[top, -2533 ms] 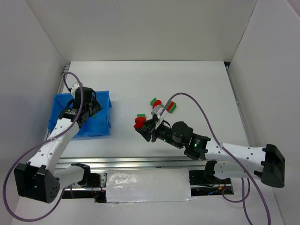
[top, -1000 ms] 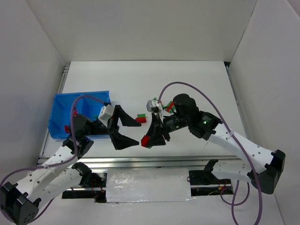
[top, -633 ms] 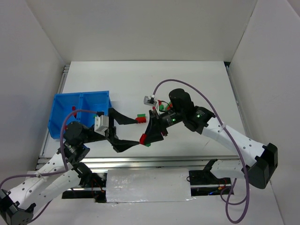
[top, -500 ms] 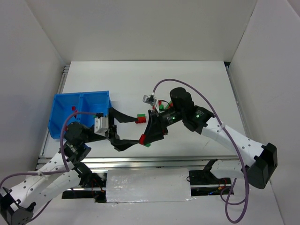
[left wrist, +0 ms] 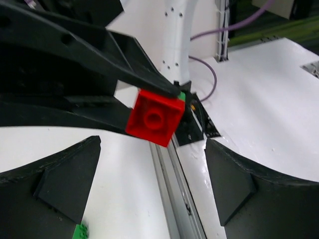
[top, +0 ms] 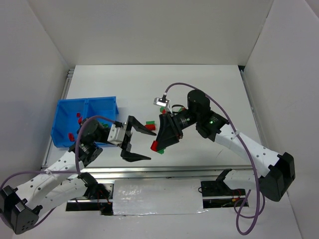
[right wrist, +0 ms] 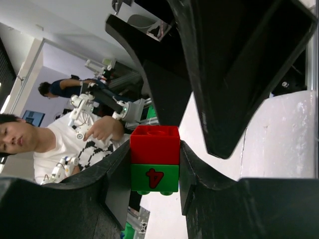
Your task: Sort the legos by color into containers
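My right gripper [top: 159, 144] is shut on a joined lego, a red brick on a green one marked with a red 4 [right wrist: 154, 159], held above the table near its front edge. My left gripper [top: 151, 144] is open, its two black fingers [left wrist: 65, 184] spread on either side just short of that lego's red face [left wrist: 155, 117]. The blue bin [top: 84, 102] lies at the left, with red legos [top: 78, 118] in its left compartment. My left arm hides part of the right compartment. A red-and-green lego [top: 149, 123] lies on the table behind the grippers.
The table's metal front rail [top: 149, 172] runs just below both grippers. White walls enclose the table on three sides.
My left arm has left the bin and swung its open gripper over to face the right gripper. The right gripper lifted the red-and-green lego higher and turned it toward the left.
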Action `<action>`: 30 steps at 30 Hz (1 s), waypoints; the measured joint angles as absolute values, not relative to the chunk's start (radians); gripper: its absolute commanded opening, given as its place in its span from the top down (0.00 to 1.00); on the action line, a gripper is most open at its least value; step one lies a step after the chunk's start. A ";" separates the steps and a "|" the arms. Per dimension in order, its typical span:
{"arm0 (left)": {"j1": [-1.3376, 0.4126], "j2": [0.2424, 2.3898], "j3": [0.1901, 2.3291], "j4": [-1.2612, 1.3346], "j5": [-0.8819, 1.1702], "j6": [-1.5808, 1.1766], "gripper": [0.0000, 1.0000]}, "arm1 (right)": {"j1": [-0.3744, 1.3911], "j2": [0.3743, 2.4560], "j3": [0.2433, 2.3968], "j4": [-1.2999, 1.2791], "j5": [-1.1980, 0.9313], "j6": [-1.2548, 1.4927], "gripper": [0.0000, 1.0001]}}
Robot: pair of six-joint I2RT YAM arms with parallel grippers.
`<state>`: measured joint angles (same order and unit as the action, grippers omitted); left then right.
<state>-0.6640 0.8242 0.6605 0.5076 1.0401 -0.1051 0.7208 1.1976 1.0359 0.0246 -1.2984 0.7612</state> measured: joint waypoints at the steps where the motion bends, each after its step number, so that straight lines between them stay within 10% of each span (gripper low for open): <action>1: -0.664 0.830 0.665 0.480 1.054 -0.094 0.01 | 0.716 1.197 1.036 0.025 -1.299 0.759 1.00; 30: -0.667 0.797 0.670 0.413 0.952 -0.025 0.04 | 0.706 1.241 1.011 0.012 -1.287 0.751 1.00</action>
<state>-0.6666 0.7971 0.6697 0.4129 0.9516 -0.0246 0.7063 1.2407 1.0115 0.0116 -1.2869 0.7506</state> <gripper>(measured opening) 0.970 0.441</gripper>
